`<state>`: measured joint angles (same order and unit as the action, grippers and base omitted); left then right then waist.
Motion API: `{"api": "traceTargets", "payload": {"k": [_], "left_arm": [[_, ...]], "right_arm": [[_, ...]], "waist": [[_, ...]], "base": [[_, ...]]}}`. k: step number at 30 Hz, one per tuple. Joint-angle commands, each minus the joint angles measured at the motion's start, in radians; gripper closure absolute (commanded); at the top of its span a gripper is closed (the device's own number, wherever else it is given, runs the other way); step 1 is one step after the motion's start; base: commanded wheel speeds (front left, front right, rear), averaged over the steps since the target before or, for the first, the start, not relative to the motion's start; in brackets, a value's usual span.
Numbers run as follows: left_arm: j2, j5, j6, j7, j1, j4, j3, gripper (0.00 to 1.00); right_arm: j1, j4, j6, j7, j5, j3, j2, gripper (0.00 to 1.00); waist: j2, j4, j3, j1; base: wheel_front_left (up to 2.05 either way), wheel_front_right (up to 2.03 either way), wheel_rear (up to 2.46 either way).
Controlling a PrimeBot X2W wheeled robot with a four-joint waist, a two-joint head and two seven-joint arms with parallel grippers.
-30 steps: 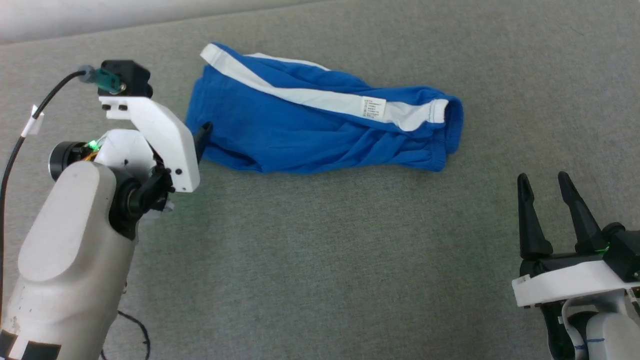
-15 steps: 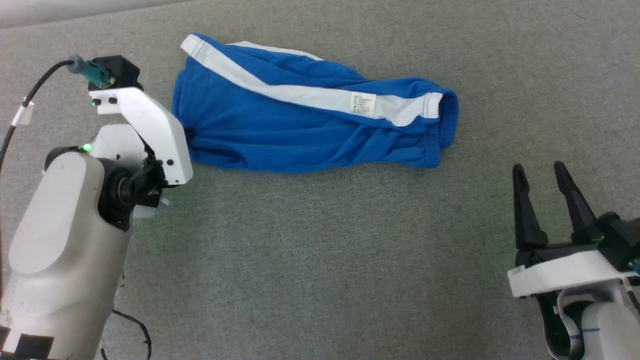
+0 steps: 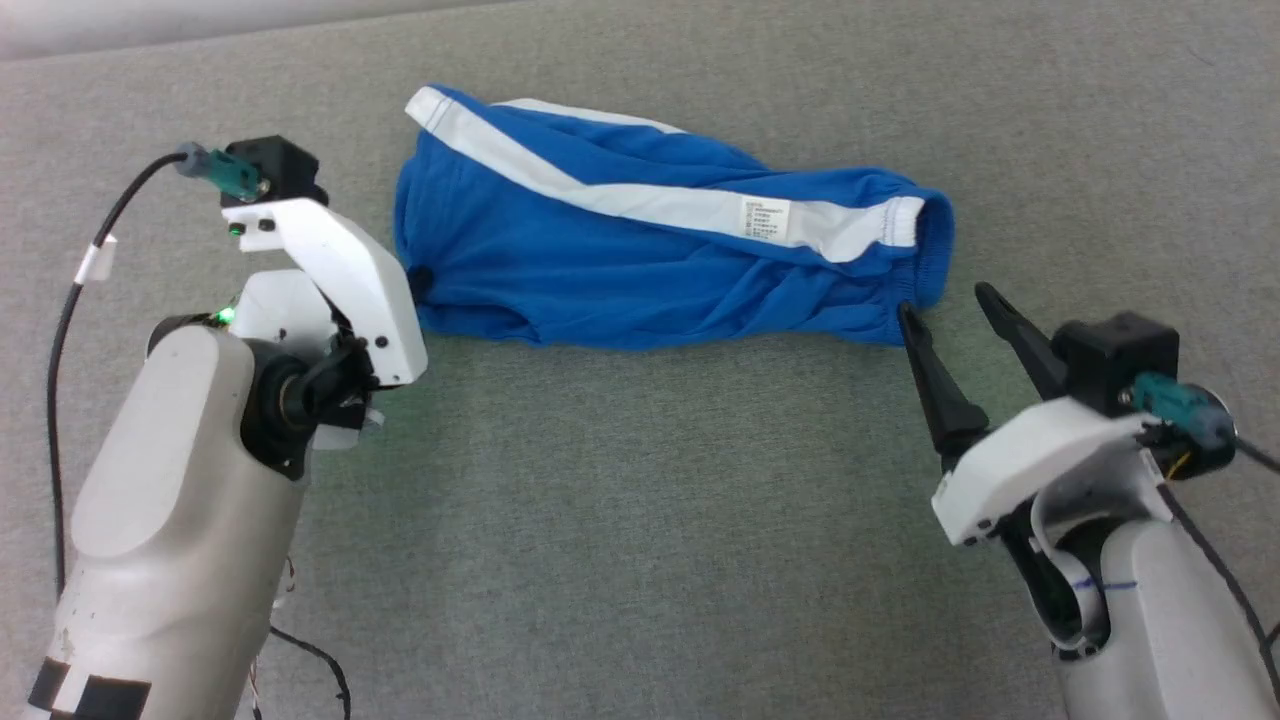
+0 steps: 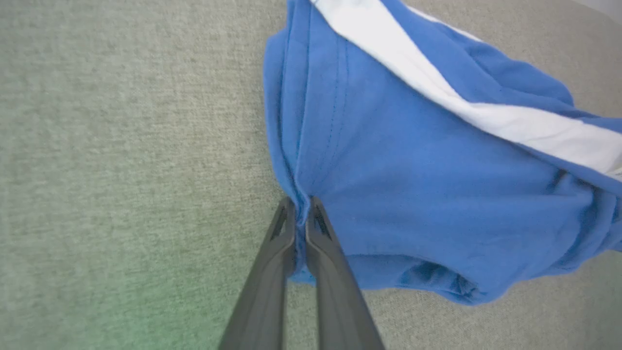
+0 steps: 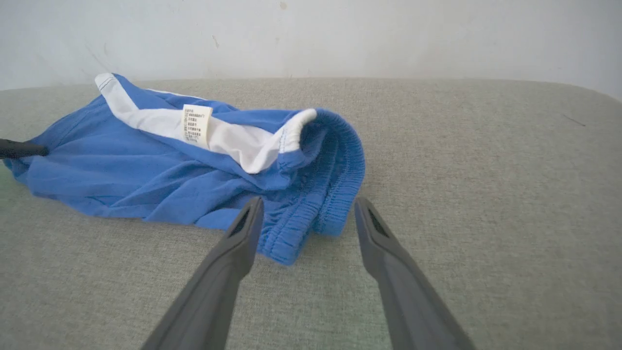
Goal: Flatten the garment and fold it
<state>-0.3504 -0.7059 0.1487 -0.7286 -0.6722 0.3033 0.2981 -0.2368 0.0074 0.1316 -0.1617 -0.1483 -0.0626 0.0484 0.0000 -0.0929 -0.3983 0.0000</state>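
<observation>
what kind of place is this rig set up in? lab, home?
Likely a lab or test setup, though I can't be sure: a grey fabric-covered work surface against a bare white wall, with blue shorts laid on it.

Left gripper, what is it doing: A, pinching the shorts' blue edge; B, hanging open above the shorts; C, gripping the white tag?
A: the left wrist view shows the left gripper shut on a fold at the edge of the shorts.
</observation>
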Motion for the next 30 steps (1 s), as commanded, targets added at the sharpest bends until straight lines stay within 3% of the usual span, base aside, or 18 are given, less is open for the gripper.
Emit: {"api": "traceTargets", "payload": {"k": [1, 17, 25, 26, 28, 30], "left_arm": [[0.006, -0.010, -0.008, 0.007, 0.010, 0.010, 0.005, 1.00], [0.040, -0.013, -0.048, 0.042, -0.049, 0.051, 0.033, 1.00], [0.050, -0.021, -0.061, 0.050, -0.076, 0.073, 0.038, 1.00], [0.051, -0.024, -0.062, 0.052, -0.078, 0.076, 0.036, 1.00], [0.054, -0.032, -0.064, 0.055, -0.079, 0.081, 0.031, 1.00], [0.055, -0.036, -0.066, 0.057, -0.079, 0.084, 0.029, 1.00]], "right_arm": [[-0.030, 0.004, -0.001, -0.028, -0.006, -0.001, 0.002, 0.00], [-0.134, 0.091, -0.001, -0.197, 0.015, 0.063, 0.002, 0.00], [-0.165, 0.147, -0.001, -0.270, -0.034, 0.035, 0.002, 0.00], [-0.168, 0.157, -0.001, -0.289, -0.046, 0.034, 0.002, 0.45], [-0.177, 0.169, -0.001, -0.305, -0.058, 0.035, 0.002, 1.00], [-0.181, 0.173, -0.001, -0.309, -0.059, 0.039, 0.002, 1.00]], "waist": [[0.0000, 0.010, -0.005, 0.0000], [0.0000, 0.055, -0.069, 0.0000], [0.0000, 0.067, -0.089, 0.0000], [0.0000, 0.068, -0.091, 0.0000], [0.0000, 0.071, -0.094, 0.0000], [0.0000, 0.072, -0.095, 0.0000]], "base": [[0.00, 0.00, 0.00], [0.00, 0.00, 0.00], [0.00, 0.00, 0.00], [0.00, 0.00, 0.00], [0.00, 0.00, 0.00], [0.00, 0.00, 0.00]]}}
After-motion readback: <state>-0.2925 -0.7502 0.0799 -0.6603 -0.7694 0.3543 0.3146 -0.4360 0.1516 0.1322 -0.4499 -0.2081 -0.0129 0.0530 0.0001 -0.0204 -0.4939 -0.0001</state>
